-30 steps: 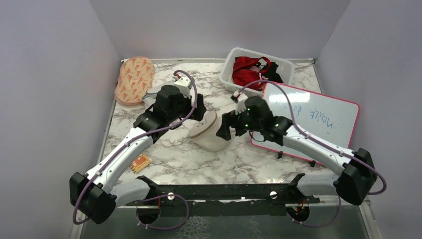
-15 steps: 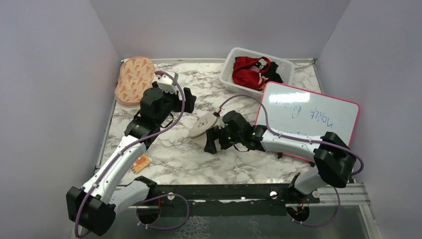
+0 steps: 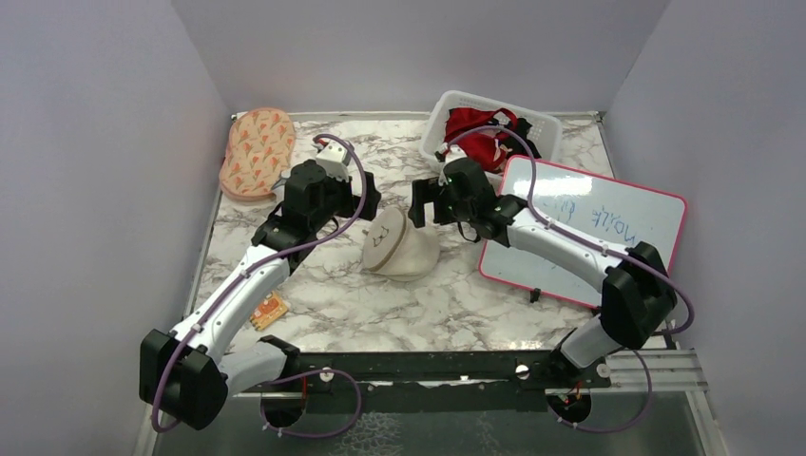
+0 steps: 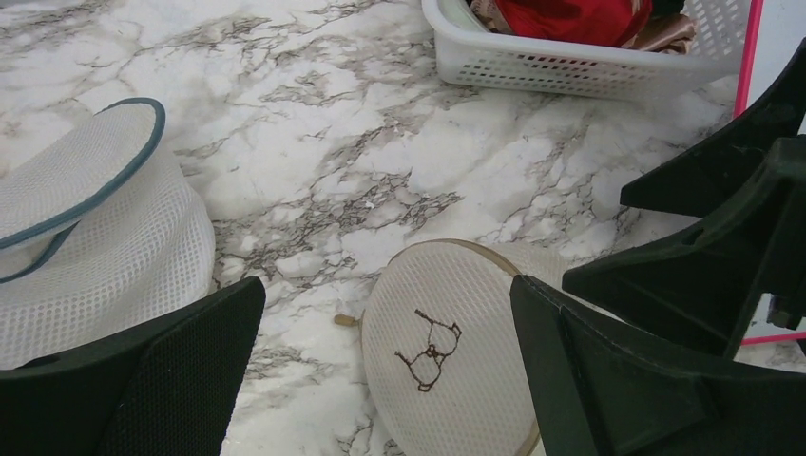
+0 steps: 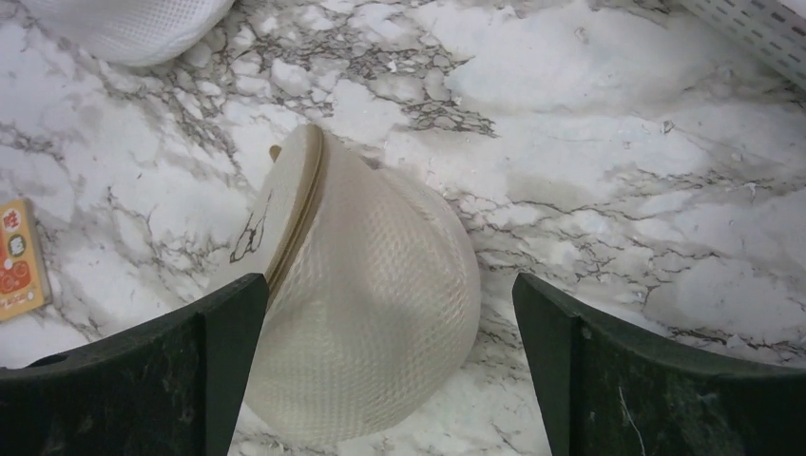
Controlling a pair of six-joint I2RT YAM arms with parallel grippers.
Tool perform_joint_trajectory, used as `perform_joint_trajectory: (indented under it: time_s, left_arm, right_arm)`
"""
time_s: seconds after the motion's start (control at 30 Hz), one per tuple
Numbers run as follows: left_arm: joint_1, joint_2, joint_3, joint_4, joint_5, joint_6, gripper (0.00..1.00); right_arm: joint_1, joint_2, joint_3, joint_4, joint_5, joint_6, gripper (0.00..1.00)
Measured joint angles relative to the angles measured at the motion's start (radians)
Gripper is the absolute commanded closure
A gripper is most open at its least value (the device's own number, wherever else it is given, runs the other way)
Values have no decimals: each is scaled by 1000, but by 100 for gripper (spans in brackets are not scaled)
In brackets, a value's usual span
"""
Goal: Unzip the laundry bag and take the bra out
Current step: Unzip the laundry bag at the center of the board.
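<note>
Fingers (image 4: 152,380) of L gripper (image 4: 385,285) stand spread wide, gripping nothing. Pads (image 5: 143,380) of R gripper (image 5: 388,285) are spread just as wide, also holding nothing.

L wrist cam looks btwn its fingers at the laundry bag (image 4: 447,370) face-on: flat round mesh face w/ the small dark line drawing, and a tan zip tab (image 4: 347,320) poking out at the bag's left rim.

R wrist cam gets the bag side-on instead. The face is only a thin tilted edge on the left, w/ a seam band round the rim. The mesh dome bulges to the right and rests on the marble table (image 5: 618,190). Whether the zip is shut can't be told from either wrist view.

Top cam alone shows both arms together:
- L gripper sits just beyond the bag on its far-left side.
- R gripper sits just beyond the bag on its far-right side.
- Bag lies btwn the two and closer to the arm bases, touching neither.
- Bag's face is tipped up toward the left arm.

Outward from the bag:
- White-and-grey mesh pouch (image 4: 95,237) lies near its left in L wrist view. In top view it's mostly hidden under the left arm.
- Orange card (image 5: 19,256) lies on the marble to the bag's left in R wrist view. Top cam puts it nearer the bases than the bag.
- White basket (image 4: 570,66) w/ a red garment (image 4: 570,14) stands beyond the bag to the far right.
- Pink-edged whiteboard (image 3: 599,223) lies to the bag's right.
- Orange-patterned pouch (image 3: 257,152) lies far-left of the bag, well apart, seen by the top cam only.
</note>
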Motion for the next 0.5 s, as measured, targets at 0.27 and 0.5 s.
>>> perform_joint_trajectory:
  time_s: [0.27,0.5]
  left_arm:
    - [6,14,2,-5,-1,-1,2]
    - [11,15,2,-8,-1,-4,2]
  right_arm:
    - [119,-138,-119,-16,-79,38,4]
    - [271,-84,-133,25,-123,183,31]
